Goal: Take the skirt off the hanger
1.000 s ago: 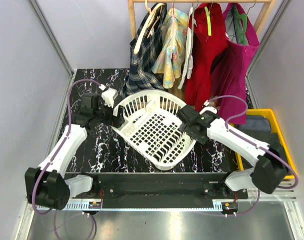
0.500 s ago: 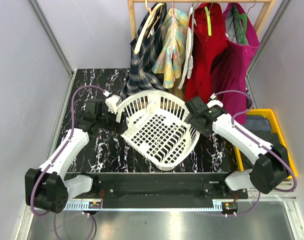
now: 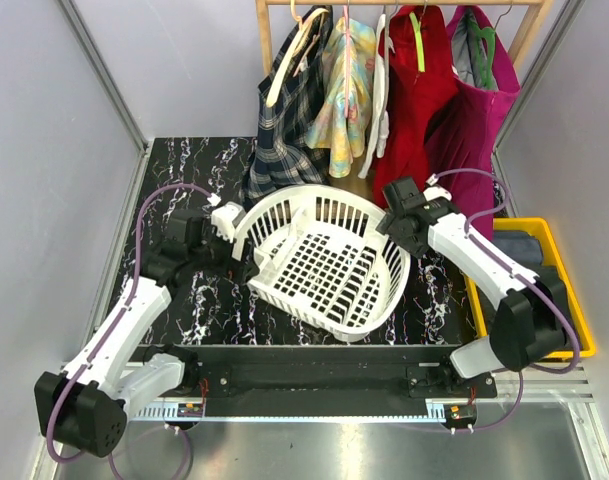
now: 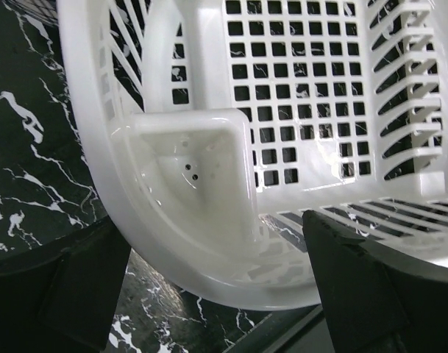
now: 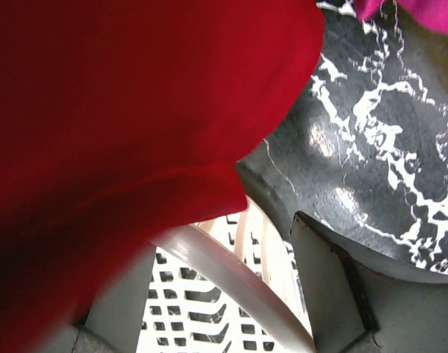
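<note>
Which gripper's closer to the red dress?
Right. The right gripper is at the red dress hem, by the basket far right rim. The left gripper is across the basket at its left rim.

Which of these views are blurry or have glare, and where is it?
Right wrist view: the red garment sits so close it is a soft, out-of-focus mass, and the glossy table carries bright glare patches. Left wrist view: the white basket is sharp, with small highlights on its moulded corner. Top external view: evenly lit and sharp throughout.
</note>
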You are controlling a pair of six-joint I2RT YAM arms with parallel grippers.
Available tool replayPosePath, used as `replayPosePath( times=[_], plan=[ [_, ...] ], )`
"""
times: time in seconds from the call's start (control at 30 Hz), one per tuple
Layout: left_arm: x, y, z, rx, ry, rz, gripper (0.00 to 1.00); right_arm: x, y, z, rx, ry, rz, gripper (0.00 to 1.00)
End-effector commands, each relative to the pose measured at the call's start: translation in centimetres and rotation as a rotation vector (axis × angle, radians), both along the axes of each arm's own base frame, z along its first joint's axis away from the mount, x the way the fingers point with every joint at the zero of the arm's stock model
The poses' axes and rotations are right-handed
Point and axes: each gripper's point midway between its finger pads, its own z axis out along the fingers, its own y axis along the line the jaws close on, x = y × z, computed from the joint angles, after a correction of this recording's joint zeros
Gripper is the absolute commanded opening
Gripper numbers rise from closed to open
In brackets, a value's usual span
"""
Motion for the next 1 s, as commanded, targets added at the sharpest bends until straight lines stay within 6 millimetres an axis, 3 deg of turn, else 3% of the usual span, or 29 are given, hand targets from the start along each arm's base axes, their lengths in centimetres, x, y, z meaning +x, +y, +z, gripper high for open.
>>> replayPosePath(
  times=[0.0, 0.23, 0.4, 0.57, 0.83, 0.93, 0.97],
  plan=[
    [-1.3, -2.7, 2.8, -0.105, 0.016, -0.091, 0.99, 3.3, 1.4, 1.3, 0.028, -0.068, 0.034, 0.78],
    [-3.2, -4.4, 3.5, -0.177, 0.083, -0.117, 0.99, 5.8, 2.9, 1.8, 0.04, -0.084, 0.092, 0.77],
    [-4.1, -5.1, 4.1, -0.219, 0.098, -0.147, 0.99, 7.1, 4.1, 3.1, 0.076, -0.127, 0.122, 0.77],
    [-6.2, -7.4, 4.9, -0.3, 0.173, -0.267, 0.99, 8.2, 5.3, 4.3, 0.107, -0.155, 0.168, 0.78],
    [-8.1, -9.6, 5.8, -0.341, 0.236, -0.376, 0.99, 7.3, 5.0, 6.6, 0.085, -0.23, 0.242, 0.91],
    [-7.2, -9.3, 7.6, -0.306, 0.163, -0.371, 0.99, 6.3, 4.2, 7.8, 0.067, -0.264, 0.254, 1.0],
    [-6.5, -9.0, 9.0, -0.28, 0.121, -0.35, 0.99, 5.8, 4.0, 8.8, 0.074, -0.289, 0.26, 1.0]
  ],
)
